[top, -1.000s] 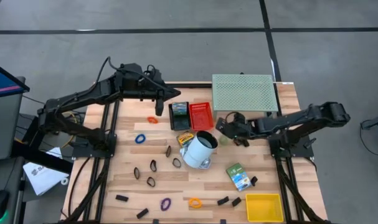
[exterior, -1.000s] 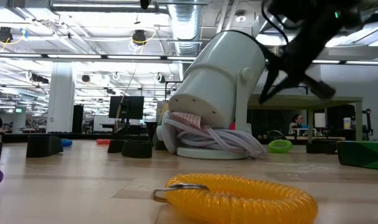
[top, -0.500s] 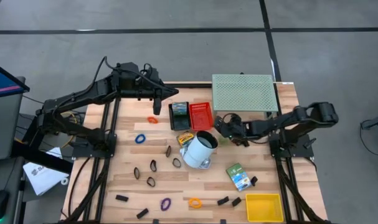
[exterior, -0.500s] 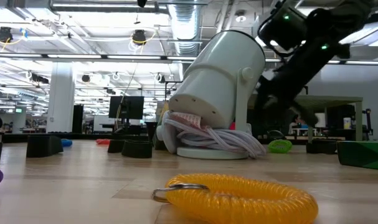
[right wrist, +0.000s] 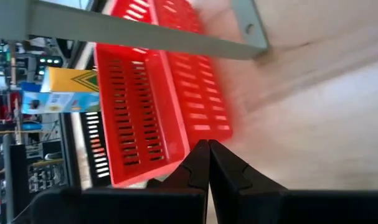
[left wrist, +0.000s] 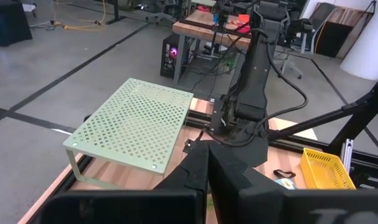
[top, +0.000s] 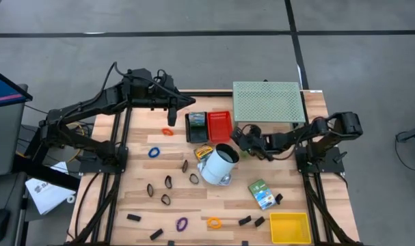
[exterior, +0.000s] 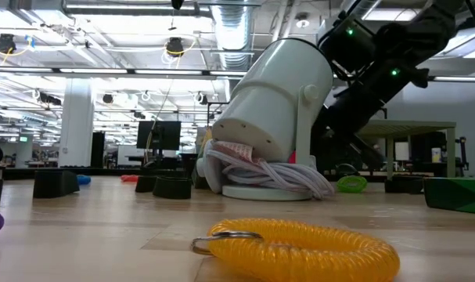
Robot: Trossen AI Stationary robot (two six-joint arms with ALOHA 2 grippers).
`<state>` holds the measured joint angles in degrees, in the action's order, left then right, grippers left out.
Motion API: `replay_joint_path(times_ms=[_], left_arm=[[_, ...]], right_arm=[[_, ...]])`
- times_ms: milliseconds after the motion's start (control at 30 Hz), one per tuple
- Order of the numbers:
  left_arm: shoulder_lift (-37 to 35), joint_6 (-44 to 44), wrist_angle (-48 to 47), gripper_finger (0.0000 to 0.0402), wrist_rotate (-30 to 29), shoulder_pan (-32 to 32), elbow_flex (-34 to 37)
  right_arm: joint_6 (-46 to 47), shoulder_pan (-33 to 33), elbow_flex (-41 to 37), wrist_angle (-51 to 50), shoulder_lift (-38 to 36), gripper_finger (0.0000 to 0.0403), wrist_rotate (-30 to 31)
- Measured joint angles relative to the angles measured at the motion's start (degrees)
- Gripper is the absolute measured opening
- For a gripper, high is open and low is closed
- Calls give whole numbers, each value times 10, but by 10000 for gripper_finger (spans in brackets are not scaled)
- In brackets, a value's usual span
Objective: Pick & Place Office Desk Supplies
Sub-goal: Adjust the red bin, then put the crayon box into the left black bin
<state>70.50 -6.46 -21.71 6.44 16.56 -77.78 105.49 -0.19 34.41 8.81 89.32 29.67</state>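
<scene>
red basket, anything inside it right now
In the right wrist view the red basket shows only its bare slotted floor and walls; nothing lies in the visible part. Its near end is covered by the shut right gripper, so that corner cannot be checked.

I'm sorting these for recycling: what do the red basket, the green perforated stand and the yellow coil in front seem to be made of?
Red basket: probably moulded plastic, glossy, with regular slotted walls. Green perforated stand: looks like painted sheet metal, matte, with evenly punched holes and thin bent legs. Yellow coil: likely soft plastic, a shiny spiral on a small metal ring.
</scene>
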Motion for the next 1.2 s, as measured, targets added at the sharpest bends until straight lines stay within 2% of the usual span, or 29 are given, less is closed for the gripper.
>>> replay_joint_path(times_ms=[700, 900, 1067, 1200], left_arm=[[0, 1, -1, 0, 0, 0, 0], [-1, 7, -1, 0, -3, 0, 0], [-22, 13, -9, 0, -24, 1, 0], [-39, 13, -14, 0, -31, 2, 0]], right_arm=[[-21, 13, 0, -4, 0, 0, -26], [-1, 31, 0, -33, -17, 0, 26], [32, 45, 0, -135, -77, 0, 67], [18, 69, 0, -159, -129, 0, 94]])
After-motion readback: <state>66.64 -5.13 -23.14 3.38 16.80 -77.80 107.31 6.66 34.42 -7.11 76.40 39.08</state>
